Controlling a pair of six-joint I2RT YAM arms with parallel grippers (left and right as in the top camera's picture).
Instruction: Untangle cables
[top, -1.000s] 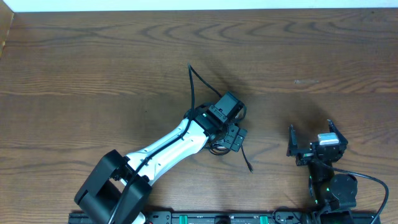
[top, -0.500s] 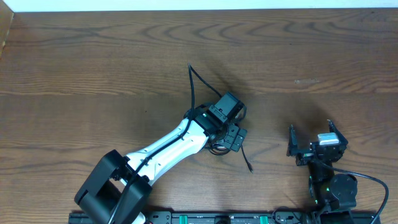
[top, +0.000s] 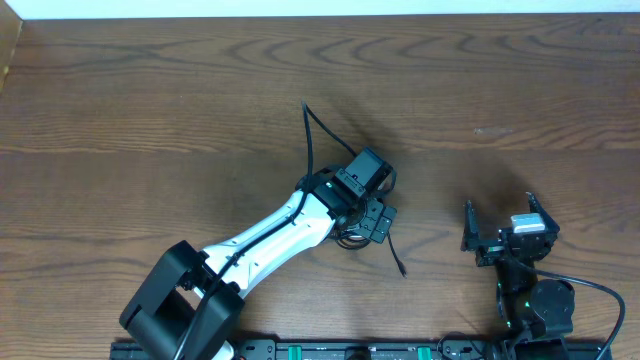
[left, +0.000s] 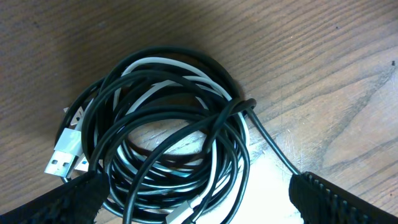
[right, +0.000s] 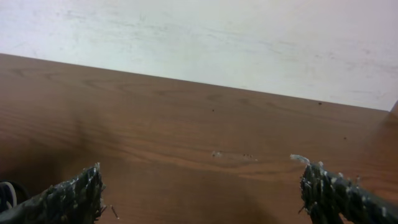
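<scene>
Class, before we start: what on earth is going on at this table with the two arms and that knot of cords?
The left arm reaches to the middle of the table. The left tool is open over a coiled bundle of cables, black cords wound with one white cord. Its fingers sit either side of the bundle, with nothing gripped. The right tool sits open near its base, away from the bundle. Untangling has not begun.
</scene>
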